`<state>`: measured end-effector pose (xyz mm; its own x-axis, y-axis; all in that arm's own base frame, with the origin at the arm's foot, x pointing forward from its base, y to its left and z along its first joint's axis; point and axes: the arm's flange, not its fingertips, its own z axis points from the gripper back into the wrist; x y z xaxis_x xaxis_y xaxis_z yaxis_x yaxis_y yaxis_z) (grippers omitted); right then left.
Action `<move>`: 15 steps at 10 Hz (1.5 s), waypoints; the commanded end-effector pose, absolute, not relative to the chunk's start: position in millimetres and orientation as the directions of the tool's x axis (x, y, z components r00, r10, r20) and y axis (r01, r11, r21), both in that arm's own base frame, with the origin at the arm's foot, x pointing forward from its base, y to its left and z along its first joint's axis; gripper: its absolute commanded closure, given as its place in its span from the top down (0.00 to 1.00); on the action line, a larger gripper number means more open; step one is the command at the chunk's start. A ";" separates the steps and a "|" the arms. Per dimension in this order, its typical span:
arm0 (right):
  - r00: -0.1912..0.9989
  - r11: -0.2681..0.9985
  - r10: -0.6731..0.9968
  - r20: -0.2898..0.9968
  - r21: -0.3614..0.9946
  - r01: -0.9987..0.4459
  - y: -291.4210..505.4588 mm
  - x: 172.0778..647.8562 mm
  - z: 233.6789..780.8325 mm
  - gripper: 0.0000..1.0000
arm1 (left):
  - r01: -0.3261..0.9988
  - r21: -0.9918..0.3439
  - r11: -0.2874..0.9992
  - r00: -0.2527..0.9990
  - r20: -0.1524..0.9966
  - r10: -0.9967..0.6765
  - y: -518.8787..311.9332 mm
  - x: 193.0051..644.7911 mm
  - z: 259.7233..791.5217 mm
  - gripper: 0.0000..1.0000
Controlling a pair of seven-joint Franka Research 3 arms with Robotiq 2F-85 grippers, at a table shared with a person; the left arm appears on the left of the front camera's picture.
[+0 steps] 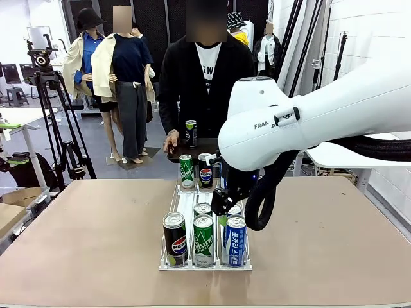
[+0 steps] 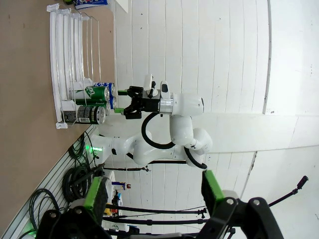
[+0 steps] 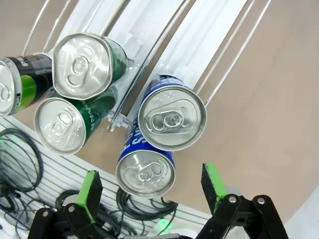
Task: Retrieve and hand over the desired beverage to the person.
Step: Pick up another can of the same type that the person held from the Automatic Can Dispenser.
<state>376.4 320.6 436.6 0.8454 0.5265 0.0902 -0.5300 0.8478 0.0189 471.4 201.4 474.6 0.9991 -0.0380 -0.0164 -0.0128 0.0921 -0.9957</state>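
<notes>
The right gripper (image 3: 149,172) hangs above the near end of the rack (image 1: 186,204) with its jaws apart and nothing held; the green pads (image 3: 91,191) stand to either side of the front blue can (image 3: 145,173), clear of it. The left gripper (image 2: 154,194) is well apart from the rack, jaws likewise apart and empty. I cannot tell from these views which drink the person (image 1: 205,77) wants; judging by where the right gripper hangs, I treat the front blue can as the target. It stands upright at the near end of the rack's right lane, with the second blue can (image 3: 172,118) just behind it. I expect a sealed can to be fairly heavy for its size, with a stiff wall that dents under a hard squeeze and a smooth, slippery finish. I would take hold on the straight wall below the top rim, pads on opposite sides, with moderate force. Room is uneven: the front green can (image 3: 62,124) stands just beside the target with a lane wire between them, so one pad has a narrow slot, while the other side opens onto bare table (image 1: 334,256). Lift straight up until the can clears the wires and neighbouring tops, then carry it across the far cans toward the person.
</notes>
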 end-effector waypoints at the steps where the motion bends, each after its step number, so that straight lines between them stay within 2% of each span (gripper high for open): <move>1: 0.862 0.869 0.493 0.114 -0.015 -0.495 320.6 372.2 422.6 1.00 | -0.012 -0.995 0.100 0.999 -0.015 -0.031 202.5 470.6 475.5 1.00; 12: 0.866 0.868 0.495 0.072 0.002 -0.496 316.6 384.7 398.0 1.00 | -0.012 -0.995 0.100 0.999 -0.015 -0.031 202.5 470.6 475.5 1.00; 13: 0.866 0.868 0.496 0.067 -0.001 -0.497 316.8 384.9 398.3 0.96 | -0.012 -0.995 0.100 0.999 -0.015 -0.031 202.5 470.6 475.5 1.00; 15: 0.860 0.861 0.507 0.059 0.019 -0.509 317.1 386.4 398.6 0.76 | -0.012 -0.995 0.100 0.999 -0.015 -0.031 202.5 470.6 475.5 1.00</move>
<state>382.0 315.8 400.3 0.8620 0.5034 0.0592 -0.5054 0.8626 0.0241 471.4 201.4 474.6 0.9991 -0.0380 -0.0164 -0.0128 0.0921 -0.9957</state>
